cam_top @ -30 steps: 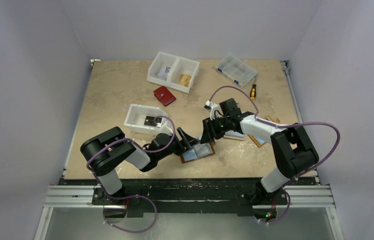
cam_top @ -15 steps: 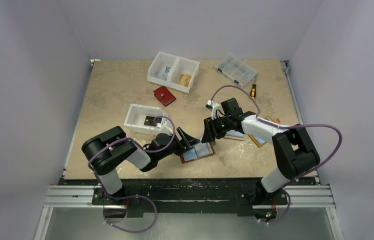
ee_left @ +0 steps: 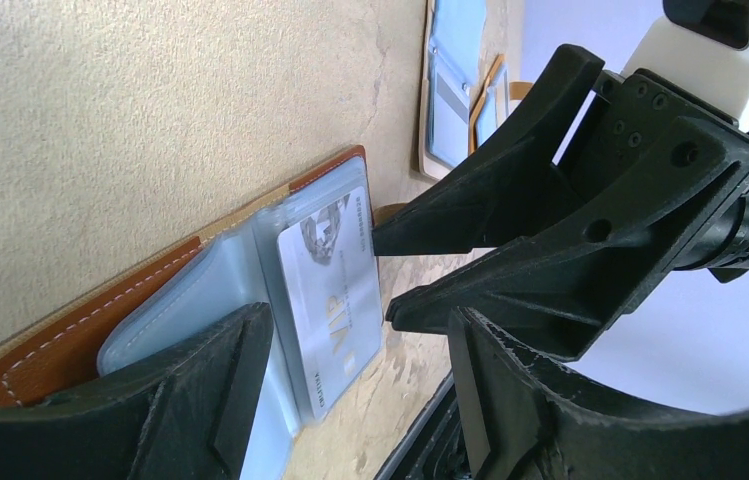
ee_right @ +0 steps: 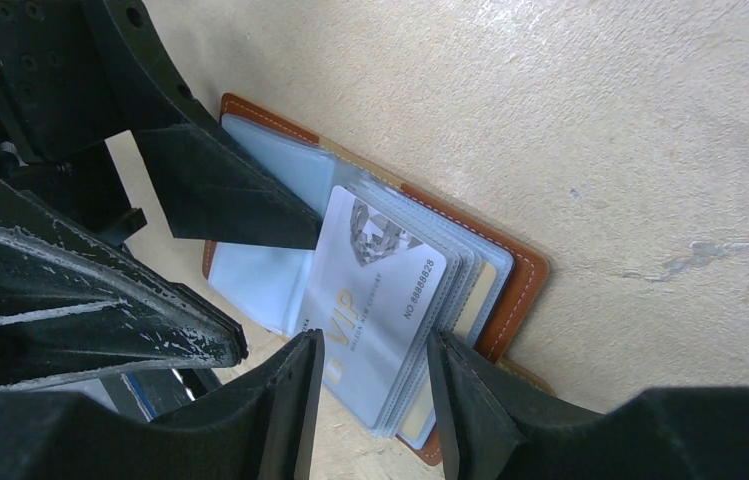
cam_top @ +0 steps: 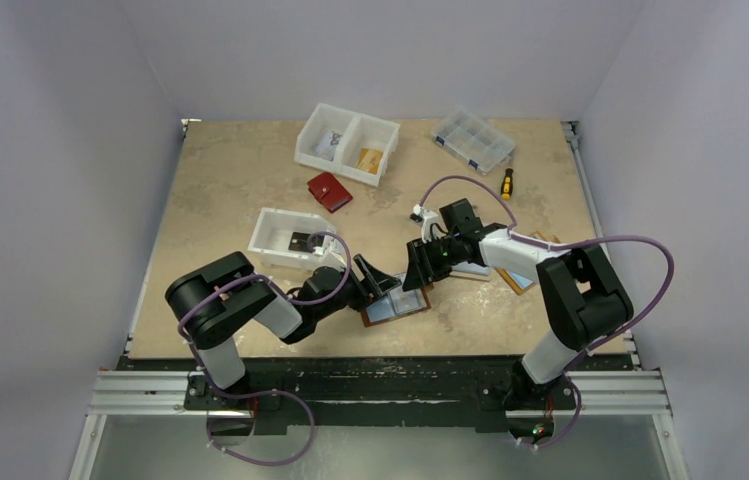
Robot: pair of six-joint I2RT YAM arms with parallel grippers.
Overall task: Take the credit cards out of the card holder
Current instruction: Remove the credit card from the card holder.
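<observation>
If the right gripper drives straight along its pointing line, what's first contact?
The silver VIP card in the open card holder, lying right ahead of the right gripper. The left gripper sits just beyond; depth unclear.

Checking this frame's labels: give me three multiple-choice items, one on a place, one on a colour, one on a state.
1. The card holder lies: A in a white bin; B between the left tool and right tool; C beside a screwdriver.
2. The top card is: A black; B green; C silver-white.
3. The left tool's jaws stand: A open; B shut; C out of view.
B: both wrist views show it there. C: its VIP face is pale silver. A: a wide gap shows in the left wrist view.
</observation>
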